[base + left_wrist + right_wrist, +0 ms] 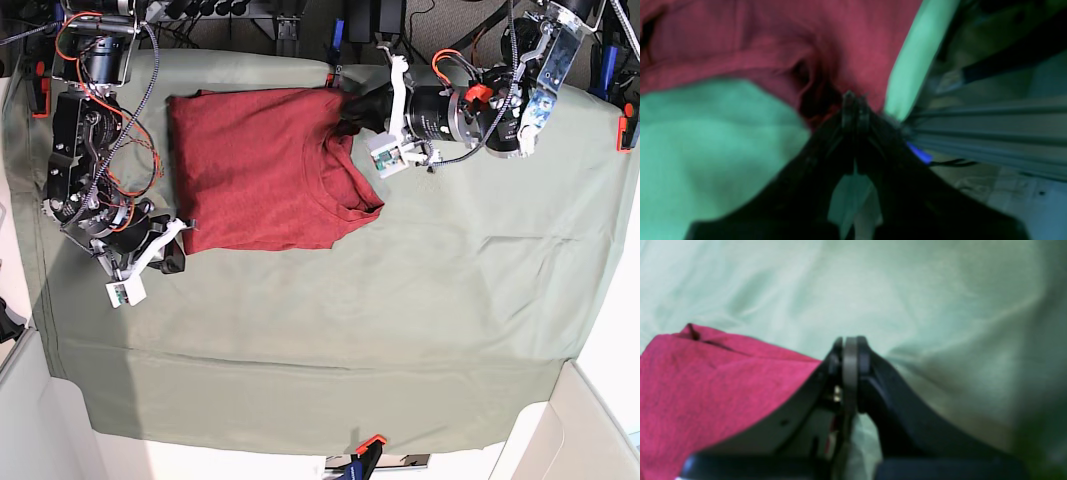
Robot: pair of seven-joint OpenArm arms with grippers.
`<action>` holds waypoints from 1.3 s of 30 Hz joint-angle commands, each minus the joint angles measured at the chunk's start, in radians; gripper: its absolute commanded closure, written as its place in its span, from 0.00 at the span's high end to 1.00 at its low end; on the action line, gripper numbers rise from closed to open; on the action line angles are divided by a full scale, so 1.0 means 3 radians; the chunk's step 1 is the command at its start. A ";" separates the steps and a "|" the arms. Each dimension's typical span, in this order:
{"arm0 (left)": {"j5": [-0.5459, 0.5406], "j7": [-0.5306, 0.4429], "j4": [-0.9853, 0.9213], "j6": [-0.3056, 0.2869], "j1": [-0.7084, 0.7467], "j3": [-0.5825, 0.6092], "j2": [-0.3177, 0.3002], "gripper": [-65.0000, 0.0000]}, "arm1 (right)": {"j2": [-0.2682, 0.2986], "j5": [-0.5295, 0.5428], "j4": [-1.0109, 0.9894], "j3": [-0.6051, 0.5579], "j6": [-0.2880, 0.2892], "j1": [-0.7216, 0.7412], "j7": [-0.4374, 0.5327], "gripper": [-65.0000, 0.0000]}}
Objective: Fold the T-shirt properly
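The dark red T-shirt point(255, 170) lies mostly flat on the pale green cloth point(400, 330), its right part bunched and creased. My left gripper point(347, 110) is at the shirt's far right corner. In the left wrist view the left gripper point(853, 100) is shut, with puckered red fabric point(780, 40) gathered at its tips. My right gripper point(176, 258) sits at the shirt's near left corner. In the right wrist view the right gripper point(850, 350) is shut, and the shirt point(706, 383) lies against its left finger. No cloth shows between its tips.
The green cloth covers the whole table, held by orange clamps point(368, 445) at its edges. Cables and arm mounts point(90, 60) crowd the far left corner. A metal frame rail point(990, 133) runs beside the table edge in the left wrist view.
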 commanded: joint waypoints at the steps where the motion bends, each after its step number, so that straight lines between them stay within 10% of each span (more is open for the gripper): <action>1: -0.0022 -0.0062 -0.0011 -0.0020 -0.0001 -0.0019 -0.0041 0.00 | 0.0028 0.0060 0.0056 0.0006 0.0024 0.0072 0.0072 0.00; 39: 0.1174 -0.1239 -0.2201 -0.0020 -0.1984 0.0416 0.0212 0.00 | 0.0102 -0.0107 -0.0088 -0.0426 0.0010 0.0130 0.0146 0.00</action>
